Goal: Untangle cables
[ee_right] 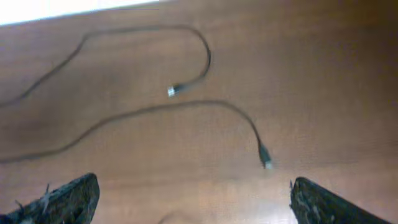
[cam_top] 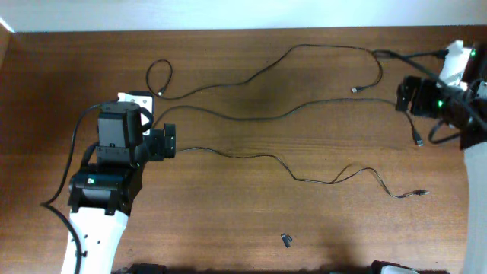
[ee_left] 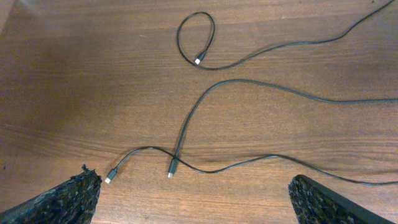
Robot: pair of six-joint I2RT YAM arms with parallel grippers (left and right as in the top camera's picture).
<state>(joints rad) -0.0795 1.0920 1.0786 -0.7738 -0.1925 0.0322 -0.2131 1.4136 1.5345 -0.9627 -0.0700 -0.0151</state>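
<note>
Three thin black cables lie spread across the wooden table. The top cable (cam_top: pixel 327 47) loops at the left (ee_left: pixel 196 37) and ends in a plug (ee_right: pixel 171 91). The middle cable (cam_top: pixel 266 118) ends in a plug (ee_right: pixel 266 163) at the right. The bottom cable (cam_top: pixel 251 156) wavers to a plug (cam_top: pixel 422 193). In the left wrist view the bottom cable (ee_left: pixel 249 162) crosses the middle cable (ee_left: pixel 186 124) just above their plugs. My left gripper (cam_top: pixel 169 141) (ee_left: pixel 193 202) hangs open high above those plugs. My right gripper (cam_top: pixel 402 95) (ee_right: pixel 193 202) is open, holding nothing, near the right-hand plugs.
A tiny dark loose piece (cam_top: pixel 287 240) lies near the front edge. Thicker black robot cords (cam_top: pixel 403 57) run by the right arm. The table's back edge (cam_top: pixel 228 30) meets a white wall. A small white piece (cam_top: pixel 138 97) shows beside the left arm.
</note>
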